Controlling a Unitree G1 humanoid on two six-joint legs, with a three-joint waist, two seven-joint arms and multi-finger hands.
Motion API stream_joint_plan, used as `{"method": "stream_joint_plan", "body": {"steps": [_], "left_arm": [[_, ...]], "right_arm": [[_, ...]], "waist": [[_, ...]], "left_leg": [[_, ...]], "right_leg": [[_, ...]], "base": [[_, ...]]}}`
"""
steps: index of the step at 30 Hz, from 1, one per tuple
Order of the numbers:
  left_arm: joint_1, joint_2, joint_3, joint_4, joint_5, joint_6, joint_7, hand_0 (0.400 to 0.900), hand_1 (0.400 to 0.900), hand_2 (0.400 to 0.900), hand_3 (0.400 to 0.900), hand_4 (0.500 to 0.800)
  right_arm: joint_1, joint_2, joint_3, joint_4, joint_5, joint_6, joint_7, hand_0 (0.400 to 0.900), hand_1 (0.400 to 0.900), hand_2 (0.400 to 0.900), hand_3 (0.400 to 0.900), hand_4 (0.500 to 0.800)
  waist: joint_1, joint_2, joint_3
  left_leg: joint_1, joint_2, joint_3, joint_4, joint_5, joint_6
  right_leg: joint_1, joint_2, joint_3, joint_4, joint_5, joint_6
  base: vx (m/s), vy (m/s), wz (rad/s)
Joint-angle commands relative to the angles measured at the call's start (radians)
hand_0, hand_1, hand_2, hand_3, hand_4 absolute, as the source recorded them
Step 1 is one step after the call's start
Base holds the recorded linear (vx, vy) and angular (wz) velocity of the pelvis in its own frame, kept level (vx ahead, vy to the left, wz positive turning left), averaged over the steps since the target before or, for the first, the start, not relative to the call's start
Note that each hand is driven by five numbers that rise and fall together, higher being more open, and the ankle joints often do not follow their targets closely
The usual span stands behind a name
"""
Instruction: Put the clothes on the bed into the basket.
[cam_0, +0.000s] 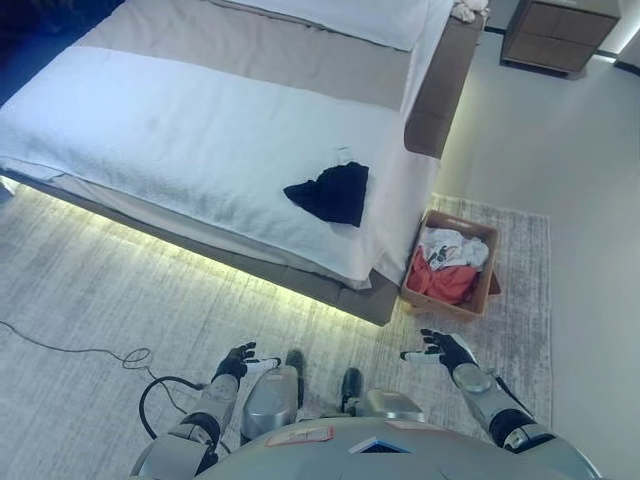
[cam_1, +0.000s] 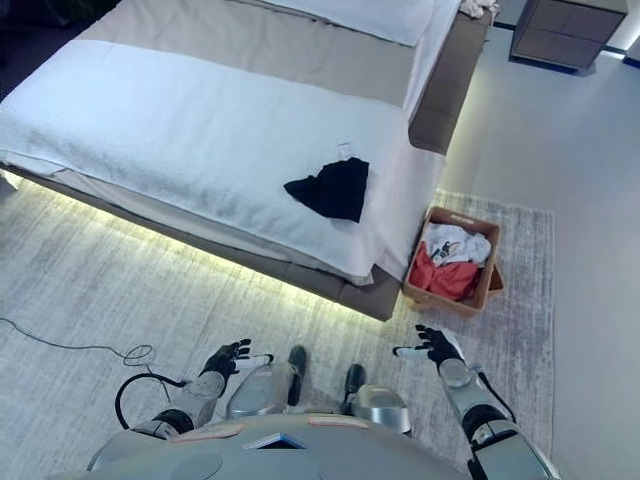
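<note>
A black garment (cam_0: 330, 192) lies crumpled on the white bed (cam_0: 180, 130) near its front right corner. A brown basket (cam_0: 484, 290) stands on the rug by that corner and holds red (cam_0: 440, 280) and white (cam_0: 452, 246) clothes. My left hand (cam_0: 238, 360) hangs low over the rug, fingers spread and empty. My right hand (cam_0: 440, 348) is low at the right, just in front of the basket, fingers spread and empty. Both hands are well away from the black garment.
A grey rug (cam_0: 120, 300) covers the floor in front of the bed. A brown side rail (cam_0: 440, 90) runs along the bed's right side. A wooden nightstand (cam_0: 558, 35) stands at the far right. A white cloth (cam_0: 468, 10) lies at the bed's far corner.
</note>
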Motion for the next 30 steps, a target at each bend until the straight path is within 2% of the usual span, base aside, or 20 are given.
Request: {"method": "stream_joint_plan", "body": {"steps": [1, 3, 5, 6, 8, 11, 13, 15, 16, 17, 18, 19, 20, 21, 23, 24, 27, 29, 30], "left_arm": [[0.006, 0.03, -0.007, 0.009, -0.028, -0.019, 0.048, 0.9, 0.9, 0.9, 0.9, 0.8], [0.014, 0.029, 0.008, 0.013, -0.039, -0.021, 0.049, 0.9, 0.9, 0.9, 0.9, 0.8], [0.029, 0.03, 0.022, 0.009, -0.043, -0.02, 0.052, 0.9, 0.9, 0.9, 0.9, 0.8], [0.039, 0.033, 0.034, 0.01, -0.045, -0.019, 0.052, 0.9, 0.9, 0.9, 0.9, 0.8], [0.037, 0.038, 0.031, 0.013, -0.041, -0.016, 0.057, 0.9, 0.9, 0.9, 0.9, 0.8], [0.021, 0.069, 0.02, 0.015, -0.019, -0.013, 0.054, 0.9, 0.9, 0.9, 0.9, 0.8], [0.016, 0.086, -0.001, -0.026, -0.001, -0.014, 0.041, 0.9, 0.9, 0.9, 0.9, 0.8], [0.004, 0.104, -0.009, -0.05, -0.006, -0.012, 0.039, 0.9, 0.9, 0.9, 0.9, 0.8], [-0.01, 0.111, -0.015, -0.057, -0.01, -0.011, 0.037, 0.9, 0.9, 0.9, 0.9, 0.8], [-0.02, 0.119, -0.019, -0.065, -0.014, -0.01, 0.039, 0.9, 0.9, 0.9, 0.9, 0.8], [-0.035, 0.126, -0.019, -0.056, -0.017, -0.008, 0.042, 0.9, 0.9, 0.9, 0.9, 0.8], [-0.046, 0.134, -0.021, -0.055, -0.019, -0.006, 0.046, 0.9, 0.9, 0.9, 0.9, 0.8], [-0.056, 0.14, -0.026, -0.057, -0.019, -0.007, 0.052, 0.9, 0.9, 0.9, 0.9, 0.8], [-0.073, 0.144, -0.031, -0.054, -0.017, -0.007, 0.058, 0.9, 0.9, 0.9, 0.9, 0.8], [-0.096, 0.147, -0.038, -0.046, -0.004, -0.011, 0.065, 0.9, 0.9, 0.9, 0.9, 0.8], [-0.107, 0.147, -0.046, -0.053, -0.004, -0.015, 0.068, 0.9, 0.9, 0.9, 0.9, 0.8], [-0.126, 0.146, -0.04, -0.052, -0.003, -0.021, 0.077, 0.9, 0.9, 0.9, 0.9, 0.8], [-0.149, 0.15, -0.047, -0.057, -0.008, -0.021, 0.076, 0.9, 0.9, 0.9, 0.9, 0.8], [-0.151, 0.149, -0.053, -0.062, -0.006, -0.022, 0.073, 0.9, 0.9, 0.9, 0.9, 0.8]], "right_arm": [[-0.055, -0.047, -0.002, -0.059, 0.016, -0.065, -0.04, 0.9, 0.9, 0.9, 0.9, 0.8], [-0.065, -0.047, 0.0, -0.054, 0.012, -0.064, -0.038, 0.9, 0.9, 0.9, 0.9, 0.8], [-0.069, -0.048, 0.004, -0.069, 0.007, -0.061, -0.029, 0.9, 0.9, 0.9, 0.9, 0.8], [-0.066, -0.043, 0.01, -0.083, 0.001, -0.057, -0.02, 0.9, 0.9, 0.9, 0.9, 0.8], [-0.059, -0.033, 0.003, -0.089, 0.002, -0.058, -0.019, 0.9, 0.9, 0.9, 0.9, 0.8], [-0.045, -0.006, -0.003, -0.086, 0.009, -0.054, -0.014, 0.9, 0.9, 0.9, 0.9, 0.8], [-0.039, 0.006, -0.002, -0.098, 0.009, -0.053, -0.009, 0.9, 0.9, 0.9, 0.9, 0.8], [-0.05, 0.006, 0.003, -0.105, 0.009, -0.049, -0.013, 0.9, 0.9, 0.9, 0.9, 0.8], [-0.066, 0.008, 0.005, -0.118, 0.014, -0.05, -0.019, 0.9, 0.9, 0.9, 0.9, 0.8], [-0.08, 0.009, 0.007, -0.136, 0.013, -0.051, -0.03, 0.9, 0.9, 0.9, 0.9, 0.8], [-0.096, 0.009, 0.011, -0.162, 0.004, -0.049, -0.043, 0.9, 0.9, 0.9, 0.9, 0.8], [-0.115, 0.003, 0.022, -0.195, -0.018, -0.046, -0.058, 0.9, 0.9, 0.9, 0.9, 0.8], [-0.131, -0.002, 0.028, -0.206, -0.035, -0.049, -0.075, 0.9, 0.9, 0.9, 0.9, 0.8], [-0.167, -0.012, 0.034, -0.22, -0.055, -0.044, -0.093, 0.9, 0.9, 0.9, 0.9, 0.8], [-0.214, -0.044, 0.043, -0.288, -0.118, -0.038, -0.12, 0.9, 0.9, 0.9, 0.9, 0.8], [-0.254, -0.071, 0.052, -0.302, -0.165, -0.027, -0.141, 0.9, 0.9, 0.9, 0.9, 0.8], [-0.32, -0.096, 0.061, -0.332, -0.226, -0.012, -0.166, 0.9, 0.9, 0.9, 0.9, 0.8], [-0.384, -0.113, 0.078, -0.325, -0.253, 0.006, -0.176, 0.9, 0.9, 0.9, 0.9, 0.8], [-0.404, -0.128, 0.078, -0.329, -0.271, 0.014, -0.179, 0.9, 0.9, 0.9, 0.9, 0.8]], "waist": [[-0.006, -0.013, -0.021], [-0.003, -0.002, -0.026], [0.013, -0.001, -0.036], [0.024, -0.004, -0.05], [0.028, -0.013, -0.078], [0.038, -0.059, -0.129], [0.041, -0.086, -0.153], [0.043, -0.088, -0.144], [0.039, -0.085, -0.133], [0.034, -0.079, -0.117], [0.028, -0.072, -0.099], [0.023, -0.064, -0.084], [0.017, -0.058, -0.073], [0.018, -0.048, -0.059], [0.015, -0.037, -0.037], [0.019, -0.032, -0.024], [0.023, -0.049, -0.004], [0.019, -0.066, 0.011], [0.014, -0.075, 0.019]], "left_leg": [[-0.136, 0.022, 0.02, -0.155, 0.112, 0.025], [-0.174, 0.054, 0.061, -0.17, 0.13, 0.002], [-0.174, 0.082, 0.1, -0.17, 0.163, -0.007], [-0.148, 0.088, 0.115, -0.17, 0.155, 0.007], [-0.124, 0.077, 0.144, -0.17, 0.211, 0.009], [-0.114, 0.041, 0.175, -0.097, 0.157, 0.053], [-0.111, 0.006, 0.188, -0.07, 0.11, 0.092], [-0.103, -0.025, 0.181, -0.053, 0.073, 0.13], [-0.091, -0.038, 0.179, -0.055, 0.059, 0.145], [-0.071, -0.049, 0.176, -0.06, 0.046, 0.161], [-0.039, -0.056, 0.182, -0.07, 0.032, 0.172], [-0.008, -0.059, 0.18, -0.088, 0.026, 0.177], [0.018, -0.061, 0.17, -0.104, 0.025, 0.178], [0.043, -0.059, 0.165, -0.125, 0.021, 0.175], [0.073, -0.057, 0.151, -0.145, 0.013, 0.163], [0.078, -0.049, 0.145, -0.149, 0.003, 0.151], [0.074, -0.038, 0.133, -0.144, -0.008, 0.13], [0.077, -0.03, 0.115, -0.139, -0.017, 0.114], [0.084, -0.021, 0.106, -0.136, -0.026, 0.105]], "right_leg": [[0.068, 0.004, 0.076, 0.008, -0.072, 0.145], [0.091, 0.007, 0.106, 0.005, -0.088, 0.153], [0.135, -0.002, 0.143, 0.004, -0.108, 0.162], [0.156, -0.016, 0.159, 0.004, -0.117, 0.171], [0.199, -0.056, 0.148, 0.012, -0.146, 0.185], [0.181, -0.131, 0.142, 0.117, -0.156, 0.222], [0.121, -0.167, 0.151, 0.26, -0.071, 0.245], [0.004, -0.2, 0.154, 0.466, 0.059, 0.246], [-0.042, -0.202, 0.148, 0.571, 0.118, 0.238], [-0.086, -0.212, 0.124, 0.661, 0.15, 0.23], [-0.123, -0.242, 0.082, 0.709, 0.165, 0.226], [-0.157, -0.256, 0.054, 0.724, 0.141, 0.221], [-0.176, -0.255, 0.046, 0.717, 0.131, 0.218], [-0.211, -0.258, 0.016, 0.694, 0.074, 0.203], [-0.227, -0.259, -0.03, 0.572, 0.02, 0.201], [-0.234, -0.264, -0.057, 0.444, 0.01, 0.207], [-0.231, -0.272, -0.044, 0.217, 0.084, 0.245], [-0.274, -0.283, 0.01, 0.106, 0.174, 0.281], [-0.295, -0.282, 0.058, 0.065, 0.216, 0.294]], "base": [[0.24, 0.144, -0.36], [0.29, 0.183, -0.52], [0.39, 0.243, -0.81], [0.46, 0.295, -0.66], [0.52, 0.351, -0.19], [0.54, 0.314, -0.14], [0.44, 0.305, 0.11], [0.24, 0.31, 0.08], [0.2, 0.329, 0.13], [0.22, 0.342, 0.12], [0.22, 0.315, 0.1], [0.21, 0.231, 0.15], [0.2, 0.152, 0.16], [0.19, 0.09, 0.18], [0.18, 0.033, 0.13], [0.15, -0.041, 0.14], [0.11, -0.149, 0.19], [0.14, -0.228, 0.46], [0.18, -0.224, 0.61]]}}
